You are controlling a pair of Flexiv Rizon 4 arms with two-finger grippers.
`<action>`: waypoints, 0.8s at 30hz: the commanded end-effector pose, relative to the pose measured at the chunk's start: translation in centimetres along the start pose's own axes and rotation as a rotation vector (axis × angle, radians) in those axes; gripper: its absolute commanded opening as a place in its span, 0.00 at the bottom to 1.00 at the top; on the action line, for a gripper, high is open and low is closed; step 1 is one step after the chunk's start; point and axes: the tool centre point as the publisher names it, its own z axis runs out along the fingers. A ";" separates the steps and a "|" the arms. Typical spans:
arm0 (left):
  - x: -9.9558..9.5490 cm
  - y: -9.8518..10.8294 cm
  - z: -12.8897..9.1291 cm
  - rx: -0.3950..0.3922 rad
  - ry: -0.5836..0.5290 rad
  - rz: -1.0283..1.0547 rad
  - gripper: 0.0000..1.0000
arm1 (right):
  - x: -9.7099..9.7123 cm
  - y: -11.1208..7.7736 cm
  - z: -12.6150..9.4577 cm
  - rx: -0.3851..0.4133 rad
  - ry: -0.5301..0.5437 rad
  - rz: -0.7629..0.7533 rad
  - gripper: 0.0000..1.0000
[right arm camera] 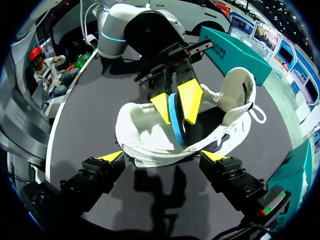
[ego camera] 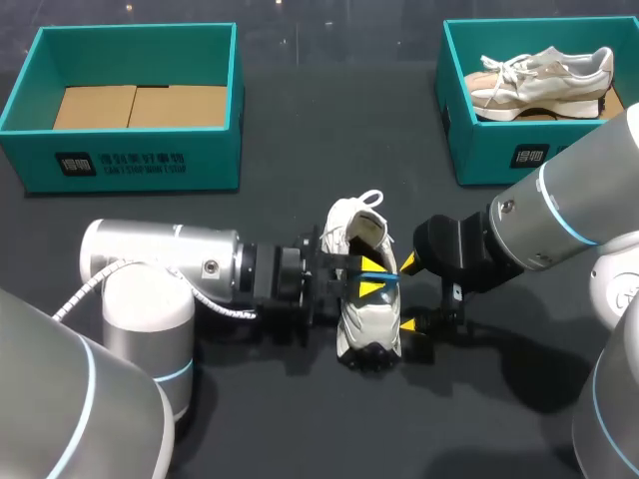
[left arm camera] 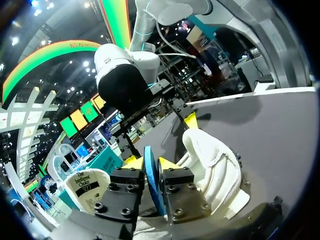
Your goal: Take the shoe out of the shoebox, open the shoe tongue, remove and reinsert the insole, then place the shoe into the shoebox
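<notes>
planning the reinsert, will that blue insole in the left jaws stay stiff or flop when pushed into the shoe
Likely floppy: the blue insole shows as a thin, curved edge between the jaws of the left gripper. Probably light, since one pinch holds it at the shoe, so pushing may buckle it.

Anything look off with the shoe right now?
Only the insole: it stands on edge, sticking up out of the shoe, pinched by the left gripper rather than lying flat inside. That fits the insole step. Nothing looks spilled or damaged.
</notes>
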 end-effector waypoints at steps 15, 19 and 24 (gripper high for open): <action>0.6 -1.4 -0.2 0.027 0.052 0.004 0.00 | 0.1 0.0 0.0 0.001 -0.003 0.001 1.00; 1.0 -0.1 0.0 -0.007 0.067 0.006 0.00 | 0.1 0.0 0.0 0.001 -0.003 0.001 1.00; 1.1 0.9 -0.1 -0.026 0.060 -0.010 0.00 | 0.1 0.0 0.0 0.001 -0.003 0.001 1.00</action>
